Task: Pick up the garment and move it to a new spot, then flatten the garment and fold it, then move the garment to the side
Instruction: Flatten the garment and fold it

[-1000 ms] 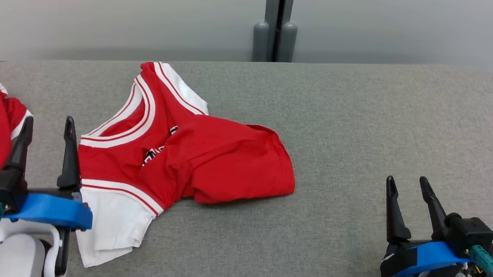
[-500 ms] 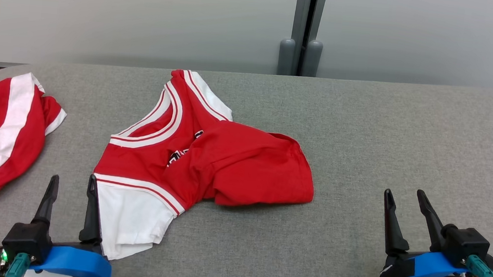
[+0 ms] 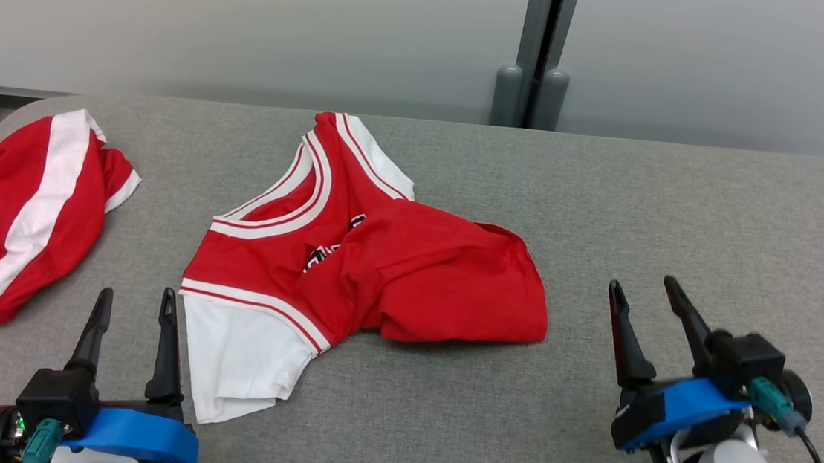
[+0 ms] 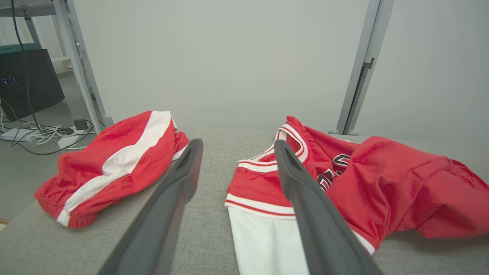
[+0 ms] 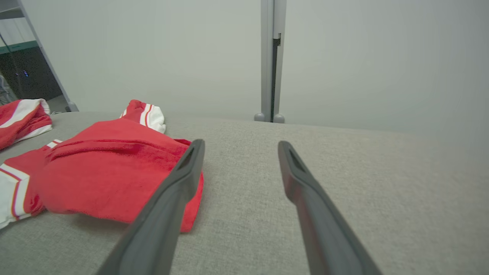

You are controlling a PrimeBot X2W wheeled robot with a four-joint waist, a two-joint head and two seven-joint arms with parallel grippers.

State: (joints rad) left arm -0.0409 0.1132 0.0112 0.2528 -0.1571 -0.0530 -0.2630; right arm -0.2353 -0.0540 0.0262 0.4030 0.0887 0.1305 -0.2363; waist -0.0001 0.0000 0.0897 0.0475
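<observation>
A crumpled red jersey with white sleeves and striped trim, the garment (image 3: 378, 273) (image 4: 382, 187) (image 5: 110, 172), lies on the grey table (image 3: 682, 210), left of centre. My left gripper (image 3: 137, 299) (image 4: 237, 147) stands open near the front edge, just left of the jersey's white sleeve, holding nothing. Off to the right of the jersey's red hem, my right gripper (image 3: 643, 285) (image 5: 240, 147) is open and empty over bare cloth.
A second red piece with a white stripe (image 3: 26, 213) (image 4: 114, 164) lies at the table's left end. A grey post (image 3: 540, 49) stands behind the far edge against a pale wall. Cables and a dark box (image 4: 26, 84) sit on the floor to the left.
The head camera has swung, so the whole scene has shifted right and tilted. The left gripper has drawn back toward the front edge. The right gripper has risen slightly. The jersey lies unchanged.
</observation>
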